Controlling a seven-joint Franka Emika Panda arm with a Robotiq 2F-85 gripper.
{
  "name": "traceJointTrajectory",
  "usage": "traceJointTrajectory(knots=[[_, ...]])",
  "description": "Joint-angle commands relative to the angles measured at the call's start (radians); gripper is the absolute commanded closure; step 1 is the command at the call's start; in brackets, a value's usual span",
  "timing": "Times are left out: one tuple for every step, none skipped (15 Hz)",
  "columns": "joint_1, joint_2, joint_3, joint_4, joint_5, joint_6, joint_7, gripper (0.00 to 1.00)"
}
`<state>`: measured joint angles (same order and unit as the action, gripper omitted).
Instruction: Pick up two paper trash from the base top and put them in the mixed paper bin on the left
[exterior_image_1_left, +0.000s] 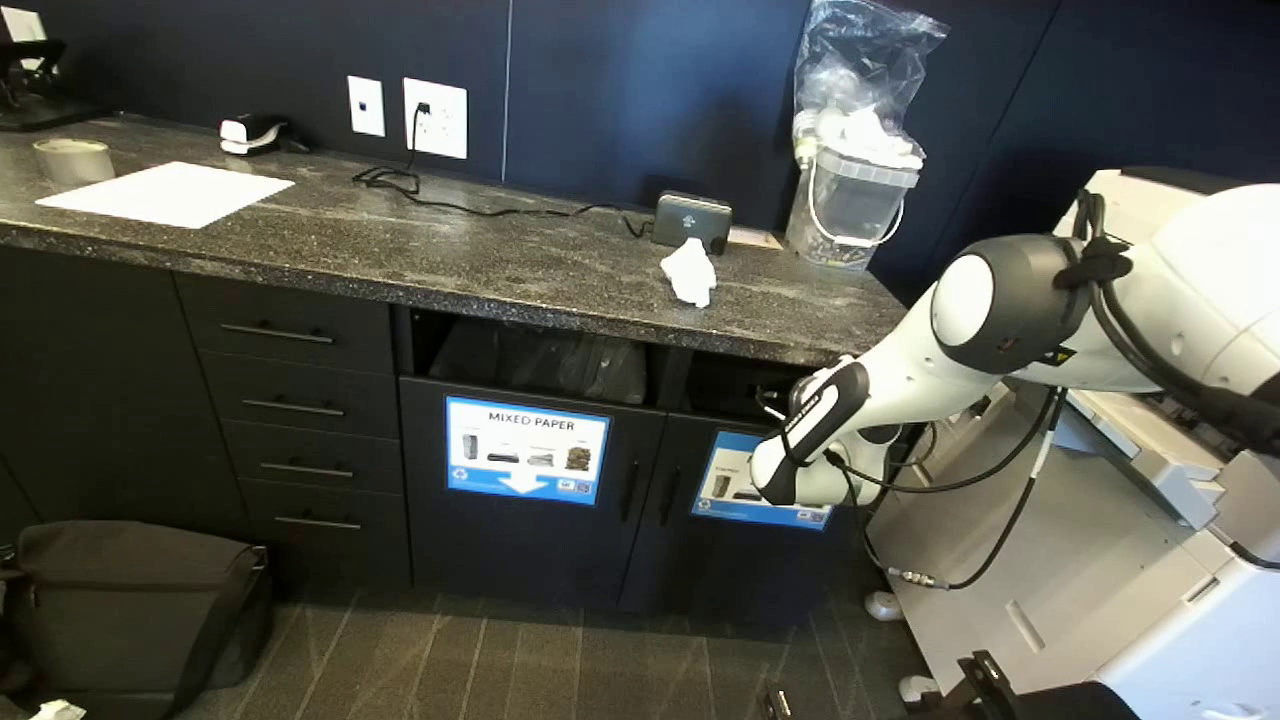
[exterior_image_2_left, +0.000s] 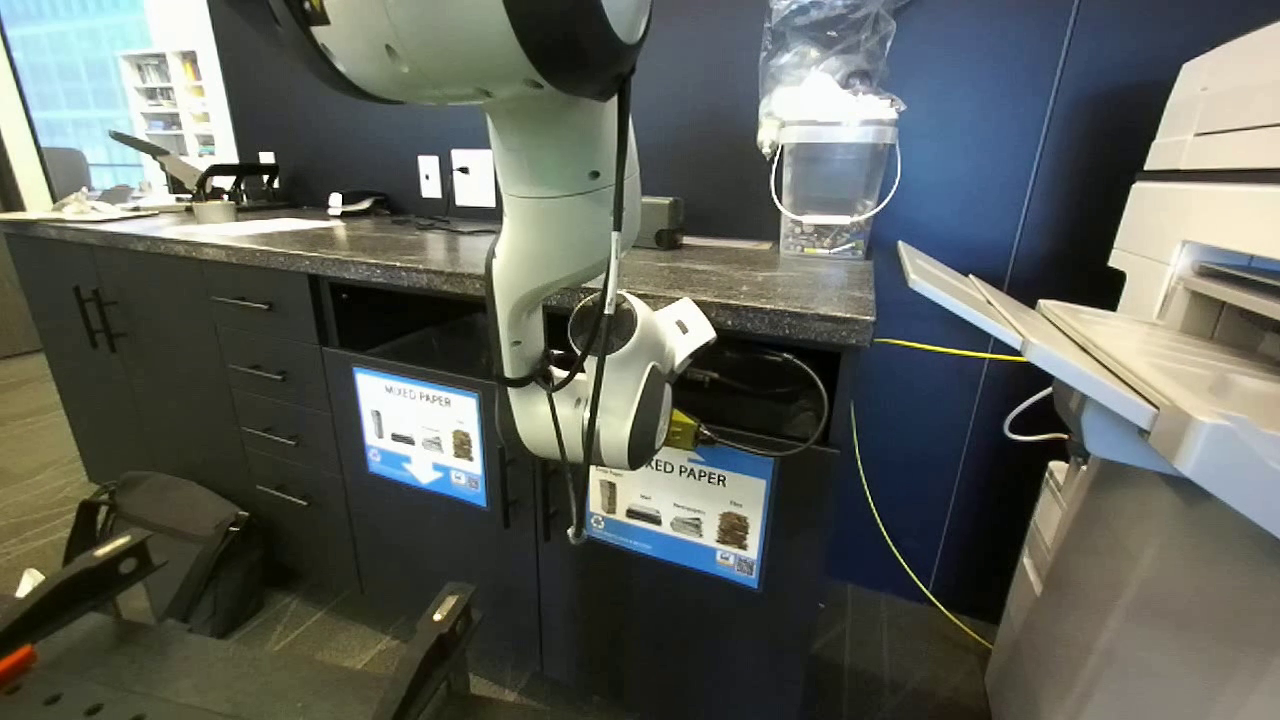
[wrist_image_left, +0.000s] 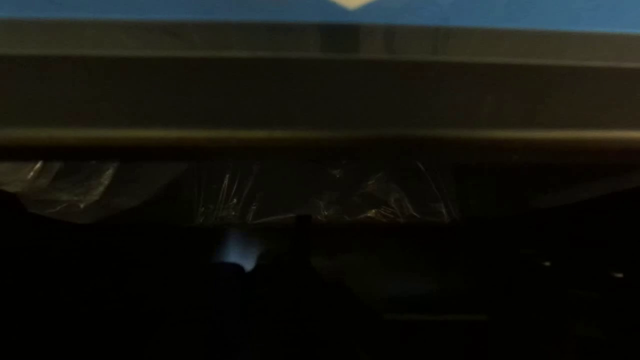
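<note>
- Robot wrist (exterior_image_2_left: 622, 395): stood at the right-hand bin slot (exterior_image_2_left: 765, 400); depositing was probably in hand.
- Gripper: lost in shadow; jaws closed or parted, one could not tell.
- Paper wad (exterior_image_1_left: 690, 273): lay on the countertop (exterior_image_1_left: 480, 245).
- Next move: probably called for withdrawing, then reaching for this wad.

paper wad (exterior_image_1_left: 690, 272): white, crumpled | on speckled countertop (exterior_image_1_left: 440, 240) (near front edge) | left bin (exterior_image_1_left: 520, 550): slot open

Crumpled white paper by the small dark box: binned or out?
Out: in an exterior view, the paper wad sits on the countertop.
</note>
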<state>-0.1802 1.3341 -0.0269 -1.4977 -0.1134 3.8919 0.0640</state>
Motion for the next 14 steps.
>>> traceJointTrajectory(knots=[[0.0,-0.025,0.006,-0.03,0.014,0.016,0.003,0.0],[0.006,-0.032,0.002,-0.048,0.027,0.026,-0.002,0.0],[0.013,-0.037,-0.001,-0.065,0.043,0.039,-0.007,0.0],[0.022,-0.048,-0.004,-0.094,0.065,0.06,-0.012,0.0],[0.029,-0.055,-0.004,-0.116,0.084,0.081,-0.015,0.0],[0.041,-0.065,-0.007,-0.146,0.116,0.102,-0.021,0.0],[0.05,-0.073,-0.007,-0.173,0.14,0.123,-0.025,0.0],[0.059,-0.088,-0.007,-0.209,0.164,0.147,-0.028,0.0],[0.07,-0.102,-0.007,-0.244,0.186,0.168,-0.032,0.0],[0.082,-0.114,-0.007,-0.274,0.215,0.19,-0.036,0.0],[0.095,-0.134,-0.006,-0.315,0.248,0.212,-0.041,0.0],[0.107,-0.148,-0.007,-0.345,0.273,0.227,-0.047,0.0],[0.121,-0.167,-0.006,-0.381,0.304,0.239,-0.054,0.0],[0.135,-0.193,-0.006,-0.42,0.331,0.237,-0.063,0.0]])
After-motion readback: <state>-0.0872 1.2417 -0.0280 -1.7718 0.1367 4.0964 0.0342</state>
